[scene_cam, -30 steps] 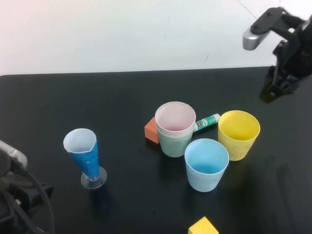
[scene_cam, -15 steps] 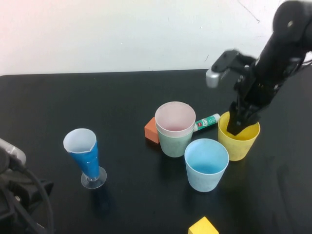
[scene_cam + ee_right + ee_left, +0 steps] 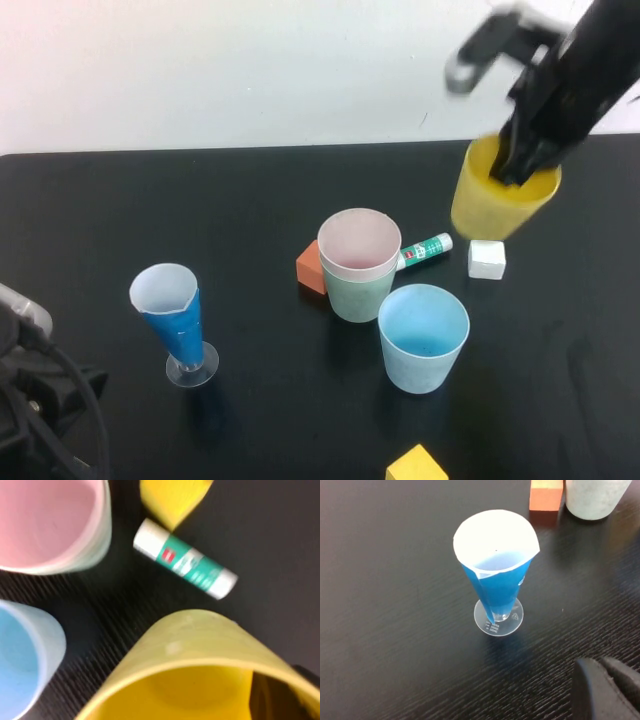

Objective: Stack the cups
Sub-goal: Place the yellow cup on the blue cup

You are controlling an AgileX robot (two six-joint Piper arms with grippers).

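My right gripper (image 3: 520, 165) is shut on the rim of the yellow cup (image 3: 490, 205), one finger inside it, and holds it in the air at the back right. In the right wrist view the yellow cup (image 3: 200, 670) fills the foreground. The pink cup (image 3: 359, 243) sits nested in the green cup (image 3: 358, 295) at the table's middle. Just in front and to the right of them stands the light blue cup (image 3: 424, 335). My left gripper (image 3: 607, 685) is shut and empty, low at the near left.
A blue-wrapped cone glass (image 3: 175, 320) stands at the left. An orange block (image 3: 311, 268) and a glue stick (image 3: 424, 249) lie beside the nested cups. A white cube (image 3: 487, 259) lies below the lifted cup. A yellow block (image 3: 417, 465) sits at the front edge.
The right gripper came down into the yellow cup, shut on its rim and lifted it up and back. A white cube now shows near where the cup stood.
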